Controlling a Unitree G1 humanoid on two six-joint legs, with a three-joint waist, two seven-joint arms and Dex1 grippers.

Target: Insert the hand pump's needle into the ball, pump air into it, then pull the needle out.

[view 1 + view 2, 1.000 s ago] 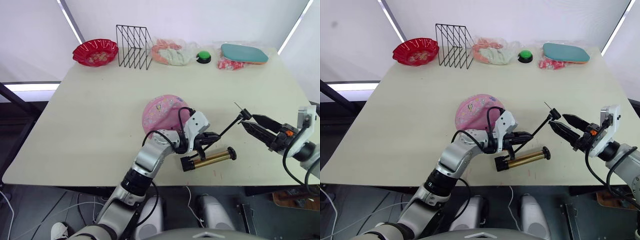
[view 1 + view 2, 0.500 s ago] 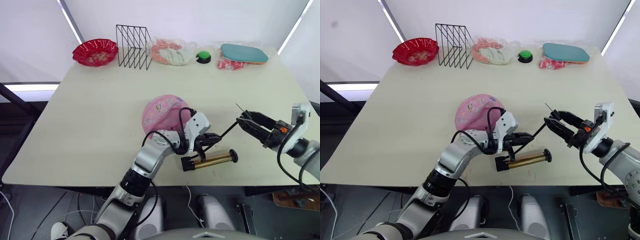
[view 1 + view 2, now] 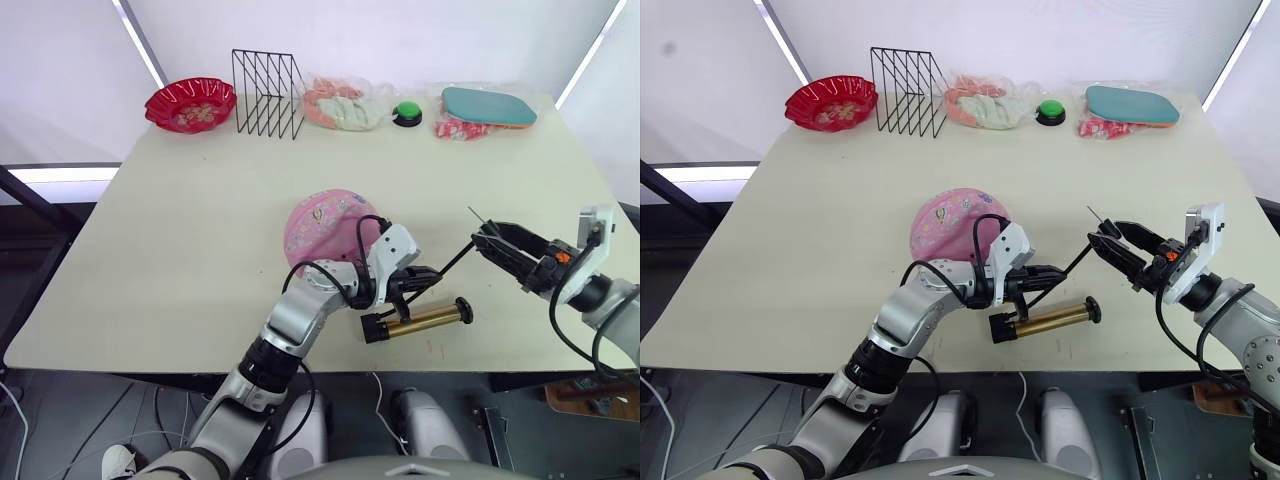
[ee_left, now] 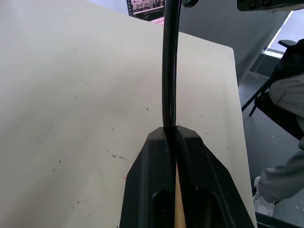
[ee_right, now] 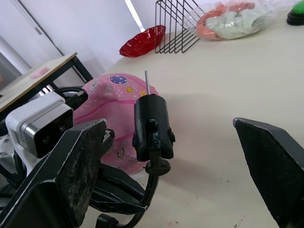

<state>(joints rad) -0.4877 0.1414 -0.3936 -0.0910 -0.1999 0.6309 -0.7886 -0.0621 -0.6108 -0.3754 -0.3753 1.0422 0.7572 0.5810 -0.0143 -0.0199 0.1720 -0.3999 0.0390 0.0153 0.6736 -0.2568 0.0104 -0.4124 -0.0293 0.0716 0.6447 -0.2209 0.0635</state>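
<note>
The pink ball (image 3: 325, 225), printed with small cartoons, lies dented at the table's middle. Just in front of it my left gripper (image 3: 428, 277) is shut on the hand pump's thin black hose (image 4: 169, 61). The pump's gold cylinder (image 3: 425, 319) rests on the table below that gripper. The hose rises to the right and ends in a black connector (image 5: 151, 126) with the silver needle (image 5: 147, 81) pointing up. My right gripper (image 3: 487, 238) is open, its two fingers flanking the connector without touching it.
Along the far edge stand a red scalloped bowl (image 3: 190, 103), a black wire rack (image 3: 267, 93), a bag of cloth (image 3: 343, 105), a green button (image 3: 407, 113), a red-white packet (image 3: 460, 128) and a teal pad (image 3: 488, 106). The table's front edge runs just below the pump.
My right gripper has moved in toward the hose tip and now straddles the connector. The left gripper, pump and ball have stayed in place.
</note>
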